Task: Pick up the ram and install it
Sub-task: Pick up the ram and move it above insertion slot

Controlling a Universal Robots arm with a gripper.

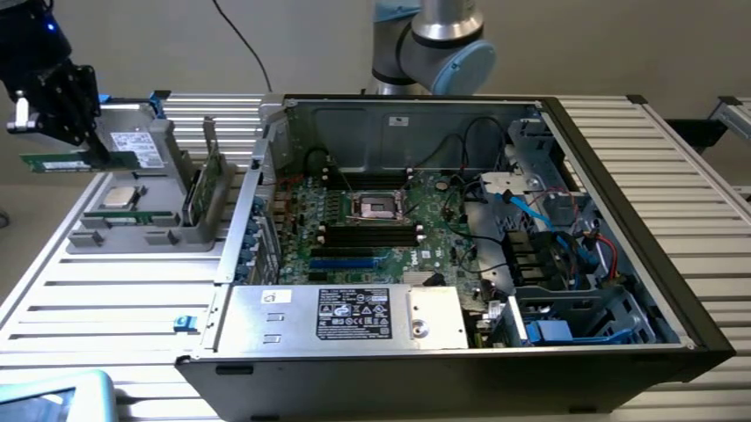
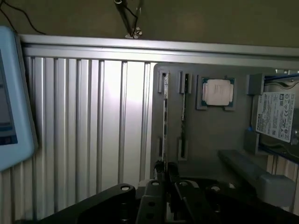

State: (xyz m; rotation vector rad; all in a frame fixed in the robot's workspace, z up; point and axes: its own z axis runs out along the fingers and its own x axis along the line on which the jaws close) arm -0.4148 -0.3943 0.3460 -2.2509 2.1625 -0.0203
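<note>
The ram (image 1: pixel 55 163) is a long green stick held level in the air, above and beyond the exterior view's left end of the grey parts tray (image 1: pixel 141 239). My gripper (image 1: pixel 91 156) is shut on it between its ends. In the wrist view the ram (image 2: pixel 165 116) is seen edge-on, running out from the gripper (image 2: pixel 164 169) over the tray (image 2: pixel 205 135). The black motherboard slots (image 1: pixel 369 234) lie inside the open computer case (image 1: pixel 610 185), well off to the exterior view's right of the gripper.
In the tray lie a silver-topped processor (image 1: pixel 121 196) (image 2: pixel 217 92), a drive with a white label (image 1: pixel 137 146) (image 2: pixel 276 116) and another green stick (image 2: pixel 183 112). A pale blue-edged device (image 2: pixel 14 93) lies on the slatted table (image 1: pixel 105 308). The arm's base (image 1: pixel 428 44) rises behind the case.
</note>
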